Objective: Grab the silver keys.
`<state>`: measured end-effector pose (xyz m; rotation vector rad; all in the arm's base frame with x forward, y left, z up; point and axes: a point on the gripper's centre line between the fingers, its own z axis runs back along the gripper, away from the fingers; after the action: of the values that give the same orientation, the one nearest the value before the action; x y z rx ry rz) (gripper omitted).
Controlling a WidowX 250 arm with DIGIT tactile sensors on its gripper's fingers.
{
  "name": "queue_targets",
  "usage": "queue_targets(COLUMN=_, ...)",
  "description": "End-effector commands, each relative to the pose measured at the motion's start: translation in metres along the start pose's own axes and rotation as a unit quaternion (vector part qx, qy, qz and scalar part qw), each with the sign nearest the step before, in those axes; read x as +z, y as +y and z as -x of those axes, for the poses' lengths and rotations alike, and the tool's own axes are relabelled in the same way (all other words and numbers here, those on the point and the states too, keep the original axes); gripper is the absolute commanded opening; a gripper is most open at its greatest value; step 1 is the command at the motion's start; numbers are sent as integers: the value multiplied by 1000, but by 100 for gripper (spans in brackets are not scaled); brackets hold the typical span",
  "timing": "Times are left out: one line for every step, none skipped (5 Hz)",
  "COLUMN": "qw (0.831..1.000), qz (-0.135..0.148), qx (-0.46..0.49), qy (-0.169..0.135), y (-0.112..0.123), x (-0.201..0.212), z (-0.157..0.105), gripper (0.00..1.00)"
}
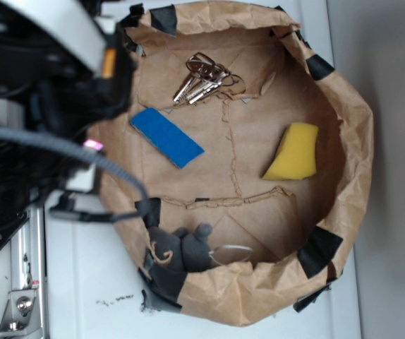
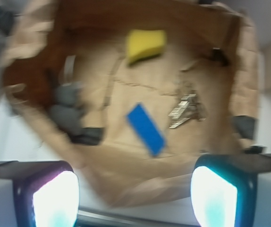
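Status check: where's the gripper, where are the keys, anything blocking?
Gripper open, empty, above the paper bin's near rim. Silver keys flat on bin floor, untouched. Blue block beside them, not touching; nothing covering the keys.

- A white tabletop (image 1: 82, 275) carries the scene, with dark crumbs near its lower edge.
- A pale grey surface (image 1: 393, 78) runs along the right side.
- Lighting is soft and even.
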<state>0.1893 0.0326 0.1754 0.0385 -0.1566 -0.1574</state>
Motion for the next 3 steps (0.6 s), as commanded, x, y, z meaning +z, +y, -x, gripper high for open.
queue_targets(qw=999, qz=-41, qx=-5, qy=7, y=3, x=-37, z=-28, gripper=100)
queue_targets(qw=999, qz=-48, qx=-6, qy=24, y=17, x=-57, z=-41, gripper=100)
queue_targets(qw=999, qz=-48, qx=-6, qy=24, y=17, x=-57, z=-41, gripper=100)
